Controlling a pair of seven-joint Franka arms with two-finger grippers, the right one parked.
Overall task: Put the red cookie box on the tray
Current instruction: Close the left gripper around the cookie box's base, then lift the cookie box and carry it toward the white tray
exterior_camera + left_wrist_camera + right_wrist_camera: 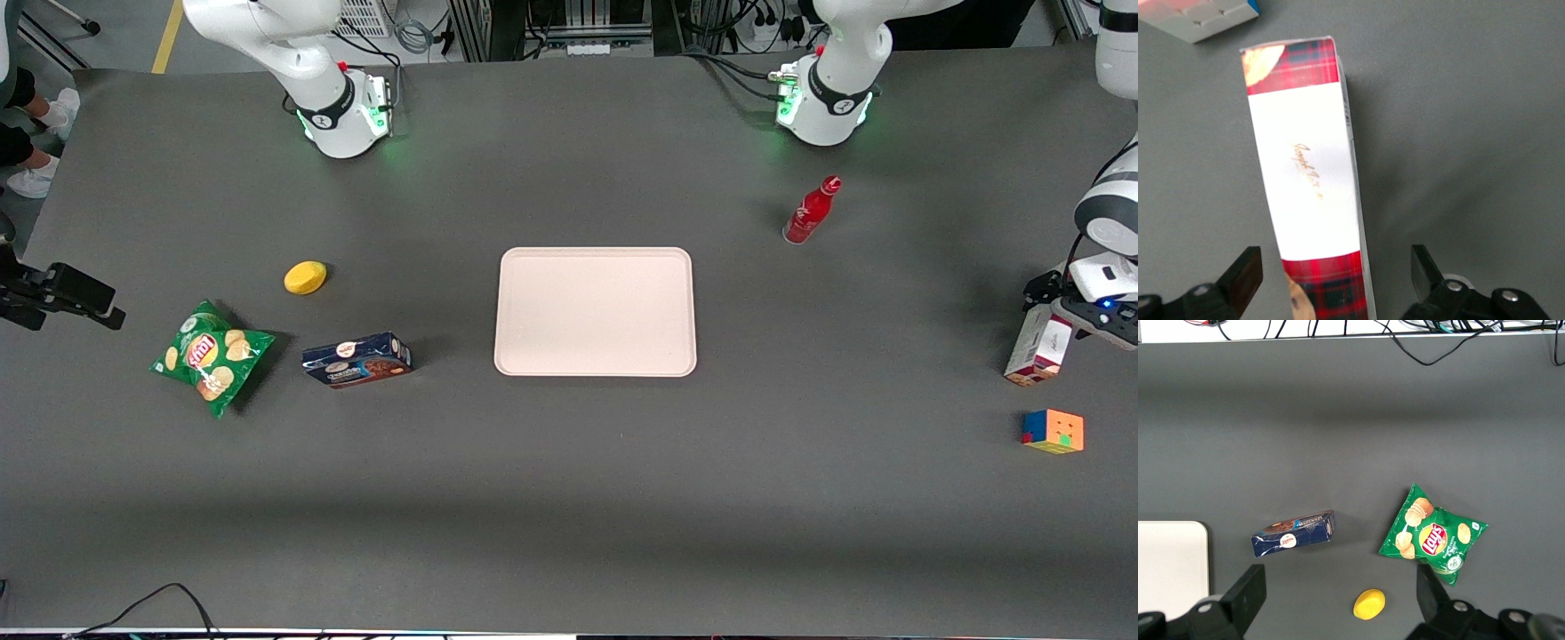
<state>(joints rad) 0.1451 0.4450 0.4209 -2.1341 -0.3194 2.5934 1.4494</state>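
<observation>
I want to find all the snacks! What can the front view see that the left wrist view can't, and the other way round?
Only the front view shows the tray, the blue cookie box, the chips bag, the yellow thing and the red bottle. Only the left wrist view shows the script logo on the red cookie box, which sits between the open gripper fingers. Both show that box, the cube and the gripper.
</observation>
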